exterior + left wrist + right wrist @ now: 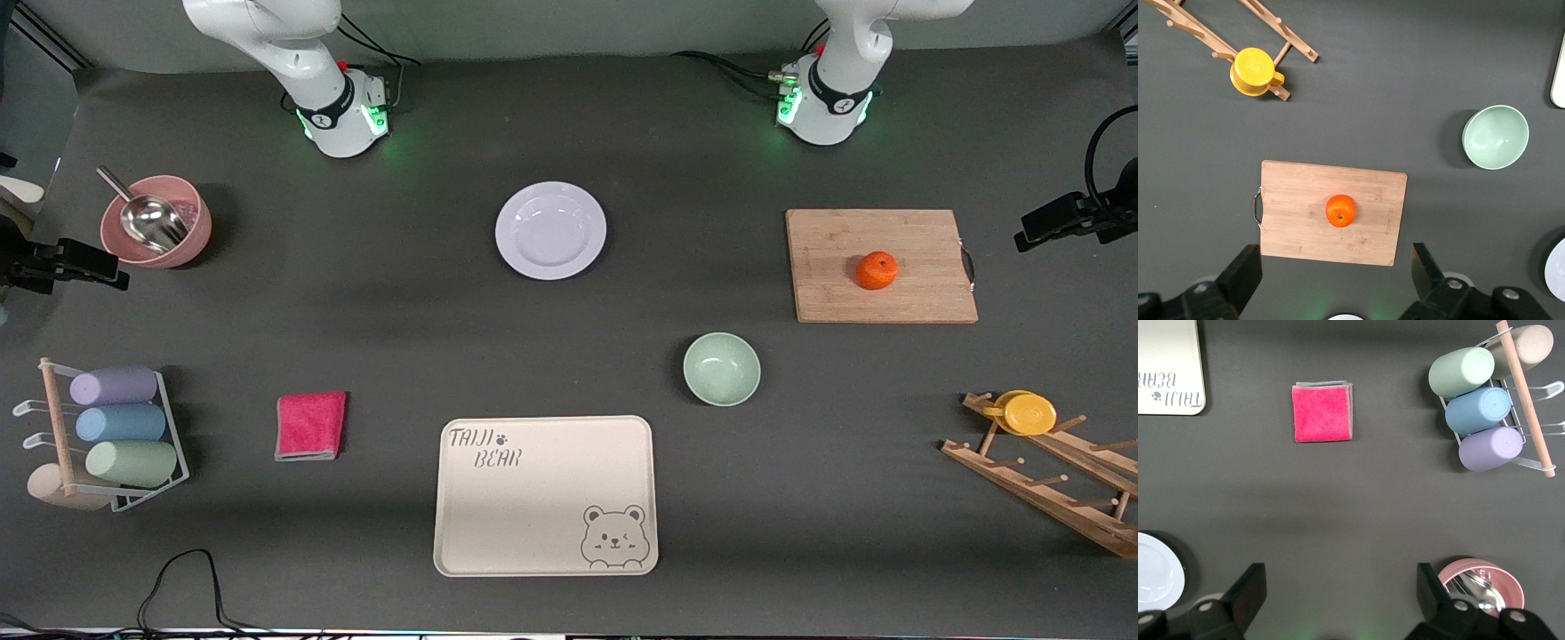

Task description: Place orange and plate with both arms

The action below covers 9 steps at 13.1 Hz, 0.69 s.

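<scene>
The orange (877,270) sits on a wooden cutting board (925,293) toward the left arm's end of the table. It also shows in the left wrist view (1340,211). The plate (550,230) lies on the dark mat between the two arm bases, and its rim shows in the right wrist view (1155,572). Both hands are at the edges of the front view. My left gripper (1336,280) is open and empty, high over the mat beside the board. My right gripper (1338,593) is open and empty, high over bare mat between the plate and a pink bowl (1481,583).
A pale-green bowl (721,368) sits nearer the front camera than the plate. A cream bear tray (544,495) and a pink cloth (310,425) lie nearer still. A cup rack (107,436) stands at the right arm's end, a wooden rack with a yellow cup (1027,413) at the left arm's end.
</scene>
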{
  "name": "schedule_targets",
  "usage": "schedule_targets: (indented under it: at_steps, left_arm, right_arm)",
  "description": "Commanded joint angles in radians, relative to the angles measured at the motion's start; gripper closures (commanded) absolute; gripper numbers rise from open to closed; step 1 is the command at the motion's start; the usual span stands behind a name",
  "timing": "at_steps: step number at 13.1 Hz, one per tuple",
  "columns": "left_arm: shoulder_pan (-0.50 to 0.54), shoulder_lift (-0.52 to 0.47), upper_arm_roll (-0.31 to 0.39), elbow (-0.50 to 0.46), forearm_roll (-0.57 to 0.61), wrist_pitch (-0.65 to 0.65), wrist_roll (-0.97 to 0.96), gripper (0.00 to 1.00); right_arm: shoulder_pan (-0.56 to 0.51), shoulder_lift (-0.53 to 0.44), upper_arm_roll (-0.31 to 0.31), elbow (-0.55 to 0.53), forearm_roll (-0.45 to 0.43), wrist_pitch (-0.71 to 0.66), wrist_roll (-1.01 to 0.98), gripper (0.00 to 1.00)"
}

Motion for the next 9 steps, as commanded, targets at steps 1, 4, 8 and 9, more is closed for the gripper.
schedule_targets:
  at_steps: [1,4,8,9]
  left_arm:
    - [-0.007,0.009,0.007,0.043,0.007,-0.039,0.051,0.0]
    - [0.001,0.011,0.011,0.057,0.008,-0.046,0.062,0.0]
    - [0.004,0.018,0.011,0.031,0.01,-0.083,0.045,0.0]
    - [0.002,0.005,0.011,-0.004,0.01,-0.086,0.042,0.0]
  right_arm:
    - [-0.002,-0.019,0.007,-0.02,-0.022,-0.004,0.027,0.0]
    - [-0.002,-0.019,0.007,-0.02,-0.022,-0.004,0.027,0.0]
    - [0.001,-0.057,0.01,-0.052,-0.015,-0.005,0.032,0.0]
    - [0.017,-0.091,0.01,-0.086,-0.01,-0.004,0.043,0.0]
